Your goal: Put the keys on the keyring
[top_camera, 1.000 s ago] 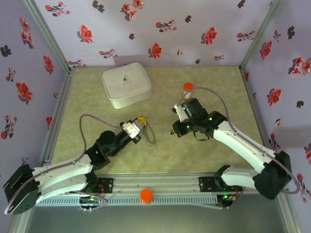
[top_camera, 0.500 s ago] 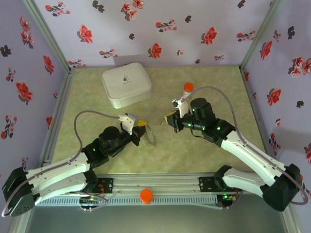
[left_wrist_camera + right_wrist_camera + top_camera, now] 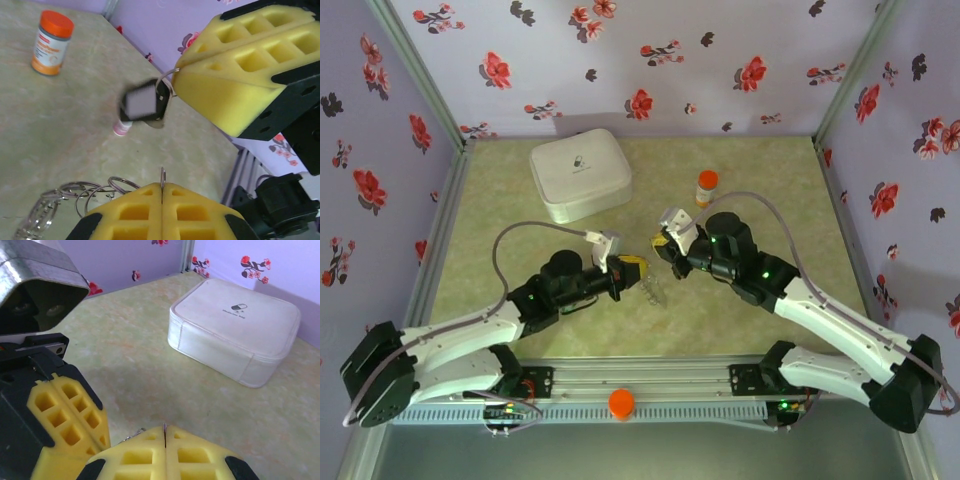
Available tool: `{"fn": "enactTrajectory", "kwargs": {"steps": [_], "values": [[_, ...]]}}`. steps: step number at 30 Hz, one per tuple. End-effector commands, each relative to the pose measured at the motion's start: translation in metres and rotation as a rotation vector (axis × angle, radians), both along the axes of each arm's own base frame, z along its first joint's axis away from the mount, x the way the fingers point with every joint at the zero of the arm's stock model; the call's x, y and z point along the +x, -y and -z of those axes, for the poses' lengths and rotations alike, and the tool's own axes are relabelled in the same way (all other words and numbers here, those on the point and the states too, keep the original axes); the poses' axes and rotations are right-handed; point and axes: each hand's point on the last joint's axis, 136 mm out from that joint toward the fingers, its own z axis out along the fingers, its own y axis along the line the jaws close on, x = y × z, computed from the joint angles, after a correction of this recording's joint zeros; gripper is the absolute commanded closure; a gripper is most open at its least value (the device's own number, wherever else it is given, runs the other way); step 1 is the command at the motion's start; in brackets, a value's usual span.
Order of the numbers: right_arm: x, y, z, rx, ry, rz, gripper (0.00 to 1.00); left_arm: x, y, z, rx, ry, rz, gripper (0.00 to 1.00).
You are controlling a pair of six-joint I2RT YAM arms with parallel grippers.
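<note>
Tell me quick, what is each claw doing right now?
Left claw: closed, pinching the keyring.
Right claw: closed, holding the black key, which dangles from it.

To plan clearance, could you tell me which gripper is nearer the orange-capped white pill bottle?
Right. The right gripper sits near-left of the orange-capped white pill bottle; the left gripper lies farther, beyond it to the left.

You're looking into a robot test cell, a lab rig rather than a home. Purple flower-print walls [image 3: 720, 60] close off the top and both sides of the frame, held by bare metal corner posts [image 3: 420, 70]. Two white arms [image 3: 450, 350] are bolted to an aluminium rail [image 3: 650, 385] along the bottom edge, facing a green mat [image 3: 770, 180].
</note>
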Motion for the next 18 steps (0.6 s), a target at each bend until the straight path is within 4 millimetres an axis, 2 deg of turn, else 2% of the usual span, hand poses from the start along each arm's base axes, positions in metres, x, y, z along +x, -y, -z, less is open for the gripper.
{"fn": "enactTrajectory", "kwargs": {"steps": [1,5,9,18], "values": [[0.005,0.005,-0.008,-0.009,0.067,0.045,1.00,-0.003,0.011,-0.033,-0.133,-0.021,0.053,1.00],[0.004,0.005,-0.002,-0.040,0.067,0.038,1.00,0.000,0.013,-0.033,-0.151,-0.031,0.054,1.00],[-0.007,0.001,0.006,-0.046,0.046,-0.022,1.00,0.008,0.007,-0.034,-0.182,-0.064,0.018,1.00],[-0.030,-0.006,0.016,-0.031,-0.032,-0.139,1.00,0.013,0.005,-0.033,-0.209,-0.133,0.009,1.00]]}}
